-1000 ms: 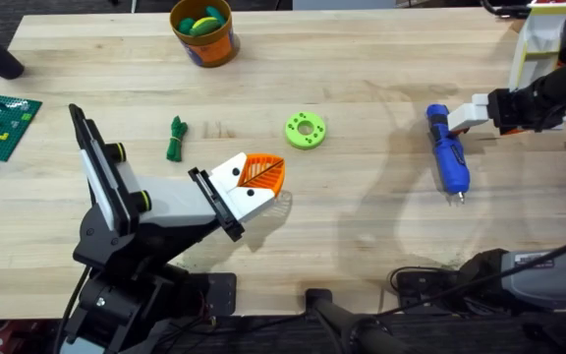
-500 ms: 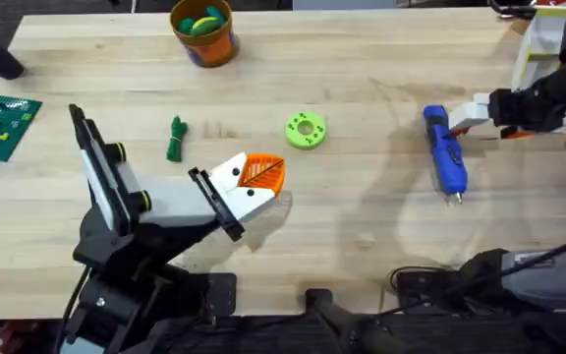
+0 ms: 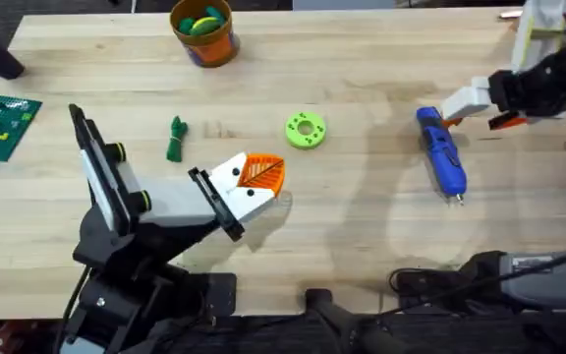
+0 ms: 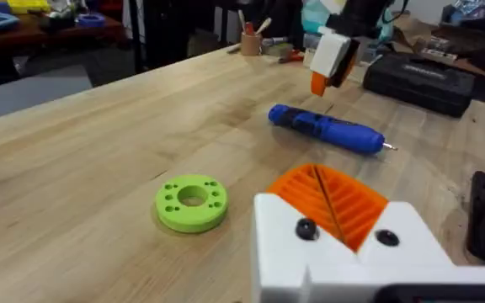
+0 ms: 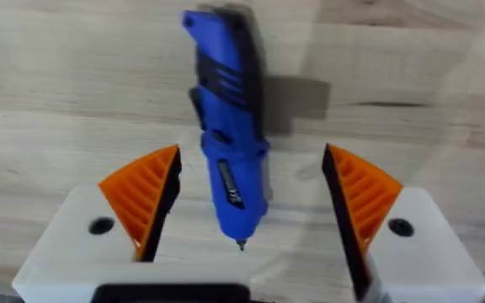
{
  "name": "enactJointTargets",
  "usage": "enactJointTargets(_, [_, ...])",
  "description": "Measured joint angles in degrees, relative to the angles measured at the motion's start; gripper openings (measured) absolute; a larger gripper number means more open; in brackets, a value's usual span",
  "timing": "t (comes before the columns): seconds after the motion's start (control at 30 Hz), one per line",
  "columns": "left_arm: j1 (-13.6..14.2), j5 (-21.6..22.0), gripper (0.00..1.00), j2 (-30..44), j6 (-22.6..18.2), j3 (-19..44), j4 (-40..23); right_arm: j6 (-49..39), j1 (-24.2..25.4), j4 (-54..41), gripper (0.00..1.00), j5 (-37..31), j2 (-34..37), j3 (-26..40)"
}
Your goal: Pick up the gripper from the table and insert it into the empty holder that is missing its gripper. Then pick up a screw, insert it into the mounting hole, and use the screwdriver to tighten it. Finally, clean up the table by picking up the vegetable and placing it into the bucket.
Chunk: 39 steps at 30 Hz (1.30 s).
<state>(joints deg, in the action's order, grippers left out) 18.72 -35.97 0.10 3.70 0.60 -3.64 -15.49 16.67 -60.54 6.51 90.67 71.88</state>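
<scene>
The blue screwdriver [image 3: 442, 155] lies on the table [image 3: 362, 226] at the right, its bit toward the front edge. My right gripper [image 3: 470, 110] hovers open over its rear end; in the right wrist view the screwdriver [image 5: 230, 168] lies between the spread orange pads [image 5: 146, 198], untouched. My left gripper [image 3: 255, 179] rests shut and empty near the table's middle, its pads [image 4: 331, 198] pressed together. The dark-green vegetable [image 3: 175, 138] lies to its left. The orange bucket [image 3: 204, 31] stands at the back. The loose gripper, holder and screw are out of view.
A lime-green ring with holes [image 3: 306, 129] lies just behind my left gripper, also seen as the ring [image 4: 192, 202]. A green brick plate [image 3: 3, 123] sits at the left edge. A white and yellow stand [image 3: 543, 29] is at the back right corner.
My right gripper has risen and drawn back a little over the screwdriver. The screwdriver's rear end has swung slightly left. The left arm is still.
</scene>
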Motion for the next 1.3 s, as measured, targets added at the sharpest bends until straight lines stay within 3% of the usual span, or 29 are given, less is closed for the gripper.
enactJointTargets(0.17, [0.0,-0.01,0.006,0.0,0.0,0.0,0.0,-0.55,-5.26,-0.03,0.993,-0.35,-0.46,0.3])
enactJointTargets(0.4, [0.0,0.0,0.006,0.0,0.0,0.0,0.0,-1.29,-12.45,2.63,0.994,-7.95,-0.42,0.3])
enactJointTargets(0.7, [0.0,0.0,0.006,0.0,0.0,0.0,0.0,-1.67,-12.46,2.91,0.993,-11.23,2.25,0.3])
enactJointTargets(1.3, [0.0,-0.02,0.006,0.0,0.0,0.0,0.0,-1.7,-12.46,6.52,0.994,-11.49,4.69,-0.98])
